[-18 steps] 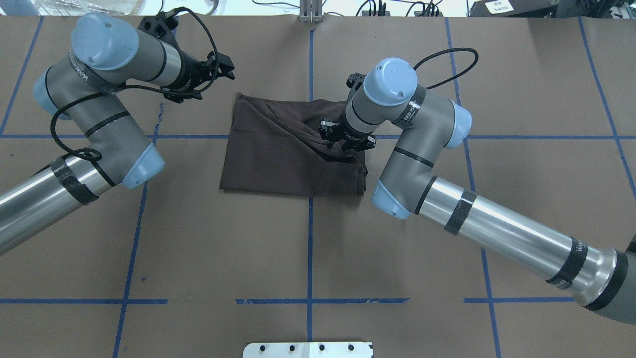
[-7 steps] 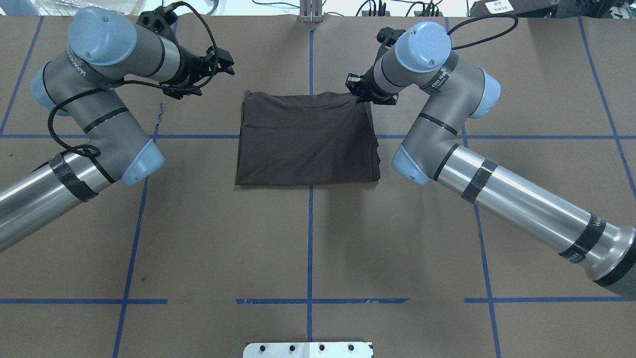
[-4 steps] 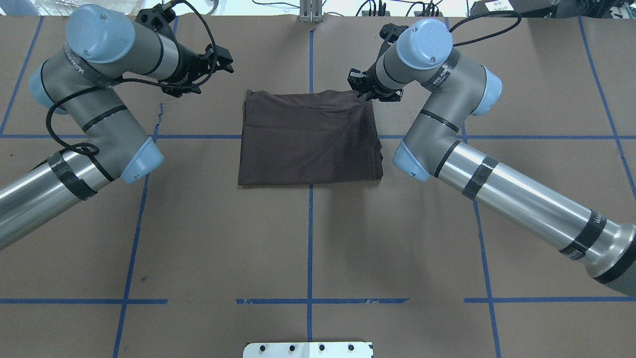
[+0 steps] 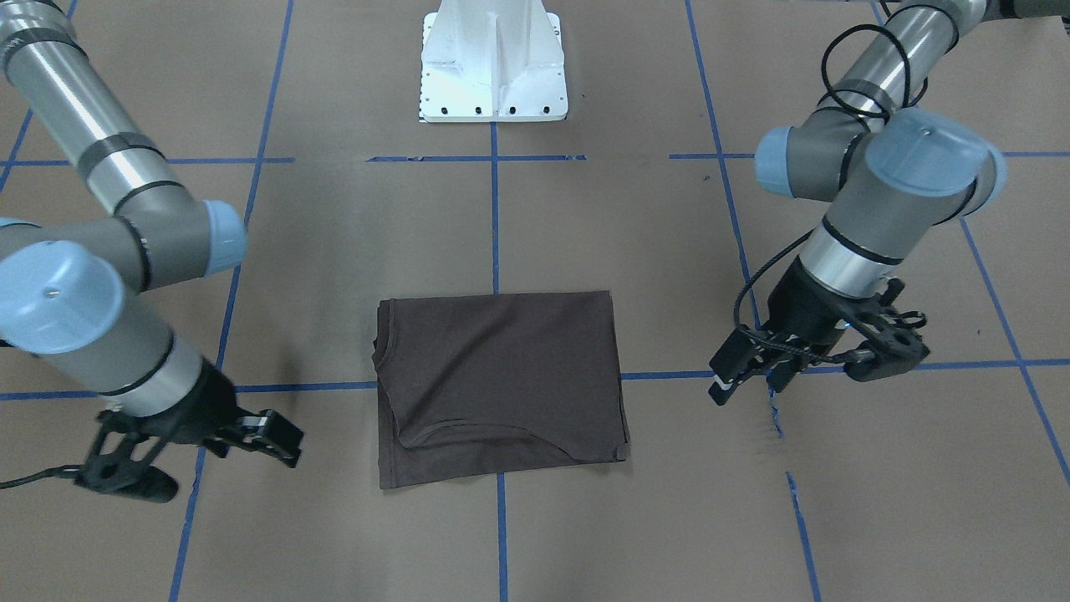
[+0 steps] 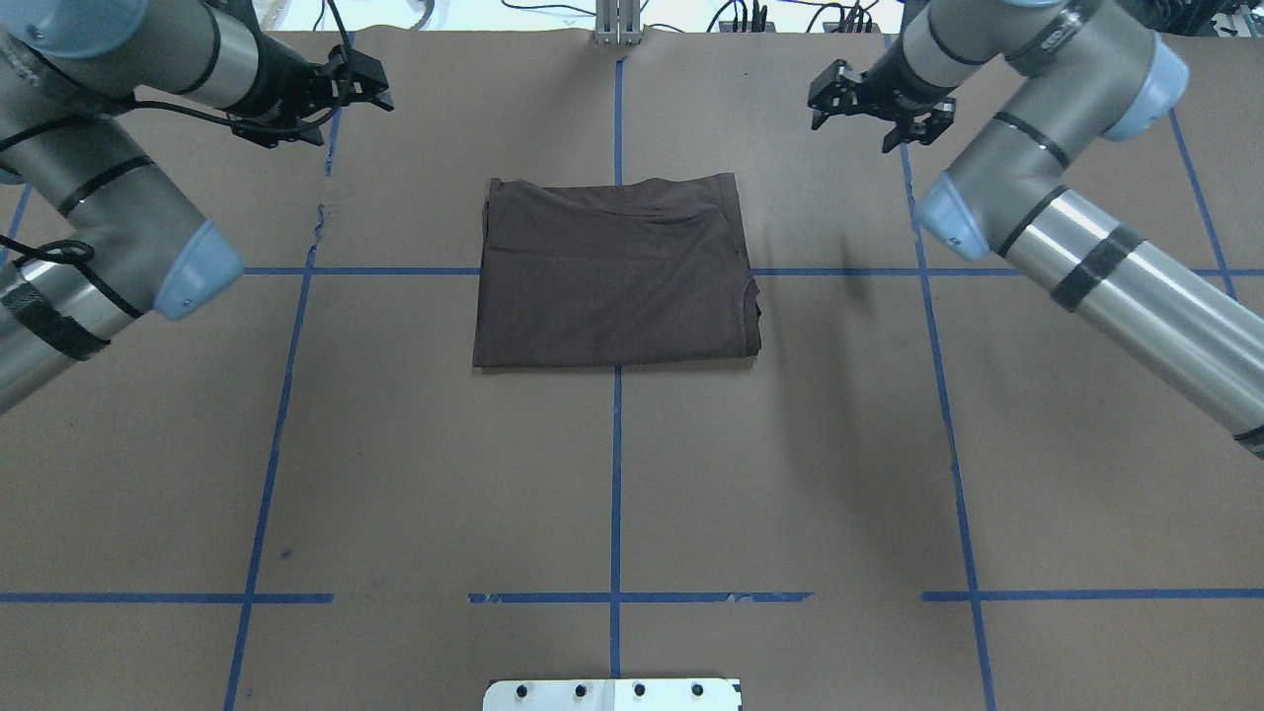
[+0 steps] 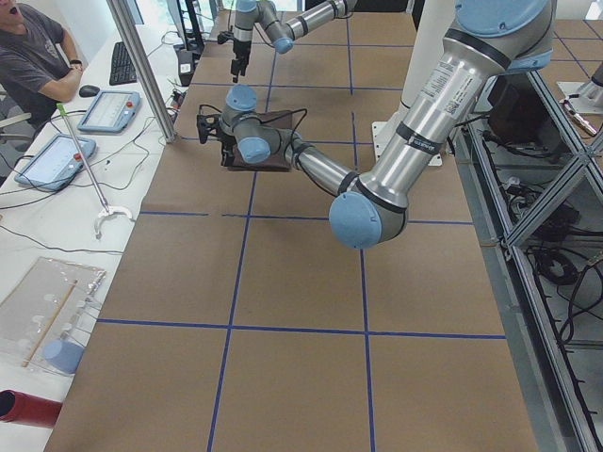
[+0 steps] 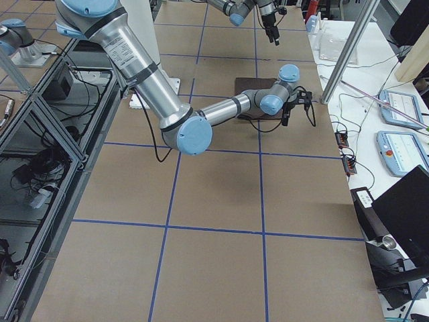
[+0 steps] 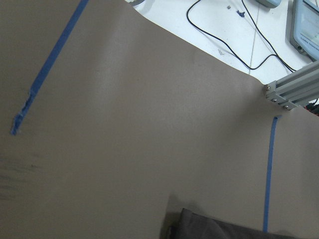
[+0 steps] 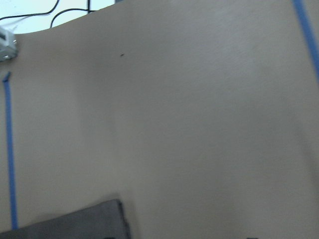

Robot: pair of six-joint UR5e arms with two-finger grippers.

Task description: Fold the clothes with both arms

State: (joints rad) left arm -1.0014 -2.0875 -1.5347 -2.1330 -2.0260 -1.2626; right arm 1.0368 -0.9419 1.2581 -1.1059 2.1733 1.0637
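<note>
Brown-grey T-shirt [image 5: 612, 281], one item, folded into a squat rectangle; it is lying flat on the paper-covered table [image 5: 444, 474], sitting astride a crossing of the blue tape lines [image 5: 616, 494]; neither arm is touching it.

Long axis: it is running side to side, from my left towards my right; layered edges are showing along the far side.

My left claw [image 5: 367, 87]: hanging with fingers parted, holding nothing; it is hovering out beyond the shirt's far left corner.

My right claw [image 5: 857, 117]: likewise spread and empty; it is hovering out beyond the far right corner.

Bearing for any coming move: the shirt is lying inward of both claws and nearer my base (each wrist camera is catching only a dark corner of cloth at its lower edge); my right claw is looking slightly the nearer in the overhead view, though the difference is small.

Judgement: the fold is looking finished or nearly so; a further halving would be calling for a claw to carry one short end across, along that long axis.
</note>
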